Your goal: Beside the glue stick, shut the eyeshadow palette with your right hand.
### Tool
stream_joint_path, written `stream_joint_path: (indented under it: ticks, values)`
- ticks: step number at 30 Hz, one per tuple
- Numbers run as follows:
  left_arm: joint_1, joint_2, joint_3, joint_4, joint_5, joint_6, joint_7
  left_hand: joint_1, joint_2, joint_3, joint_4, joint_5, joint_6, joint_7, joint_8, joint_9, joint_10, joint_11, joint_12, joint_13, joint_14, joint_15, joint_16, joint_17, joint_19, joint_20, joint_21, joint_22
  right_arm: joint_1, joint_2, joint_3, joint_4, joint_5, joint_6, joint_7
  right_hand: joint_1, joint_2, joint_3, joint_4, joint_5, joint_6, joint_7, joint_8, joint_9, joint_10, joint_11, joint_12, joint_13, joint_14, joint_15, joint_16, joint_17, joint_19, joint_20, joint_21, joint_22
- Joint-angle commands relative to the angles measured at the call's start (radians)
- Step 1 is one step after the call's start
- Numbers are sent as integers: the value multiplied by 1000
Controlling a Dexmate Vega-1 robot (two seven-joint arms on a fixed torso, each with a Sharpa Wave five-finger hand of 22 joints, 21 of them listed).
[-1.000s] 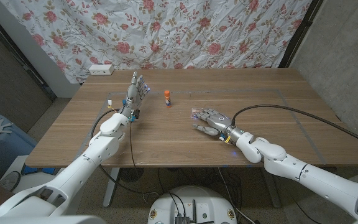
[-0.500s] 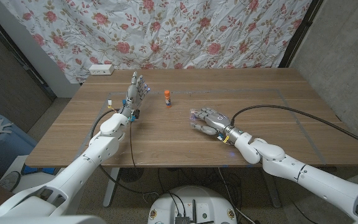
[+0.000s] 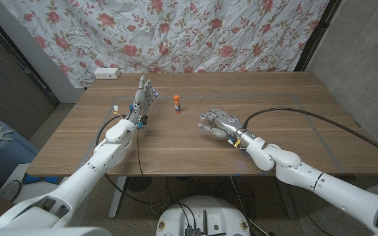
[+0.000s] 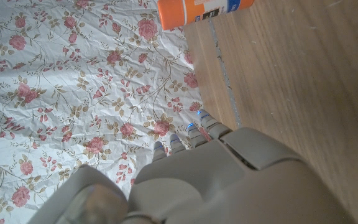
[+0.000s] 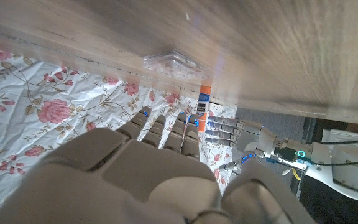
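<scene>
Eyeshadow palette (image 5: 174, 62) lay closed on the table (image 3: 176, 144) near the glue stick (image 3: 176, 102), seemingly why the right hand (image 3: 217, 123) hovered just behind it, fingers loosely curled on nothing, while the left hand (image 3: 144, 94) stood upright, fingers spread, idle.

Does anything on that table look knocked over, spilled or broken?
Nothing stands out. The glue stick stands upright on the wooden table. A clear case, seemingly the palette, lies flat and looks intact ahead of the right hand. No spill is visible.
</scene>
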Motion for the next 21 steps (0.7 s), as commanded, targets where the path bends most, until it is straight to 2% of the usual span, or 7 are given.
stream_joint_path:
  ticks: [1, 8, 21]
  values:
    - [0, 0, 0, 0, 0, 0, 1, 8, -5, 7, 3, 3, -1, -5, 6, 3, -1, -9, 5, 4, -9, -71, 8, 3, 8, -8, 7, 4, -20, 10, 63, -15, 136, 75, -5, 11, 29, 10, -1, -2, 16, 3, 9, 2, 12, 7, 8, 0, 13, -24, 11, 2, 20, -26, 7, 1]
    - [0, 0, 0, 0, 0, 0, -1, 8, -5, 7, 3, 3, -1, -5, 6, 3, 0, -9, 5, 3, -8, -72, 8, 3, 9, -8, 7, 4, -35, 37, 97, -11, 203, 81, -17, 11, 28, 14, -2, -4, 21, 6, 10, 2, 19, 12, 10, 0, 22, -31, 14, 2, 40, -41, 10, 0]
    - [0, -1, 0, 1, 0, -1, 0, 8, -5, 7, 3, 3, -1, -5, 6, 3, 0, -9, 5, 3, -9, -71, 8, 3, 8, -8, 7, 4, -22, 81, 124, 23, 253, 71, -45, 15, 27, 19, -7, -6, 24, 11, 10, 2, 21, 23, 11, 0, 30, -31, 14, 1, 65, -39, 14, 0]
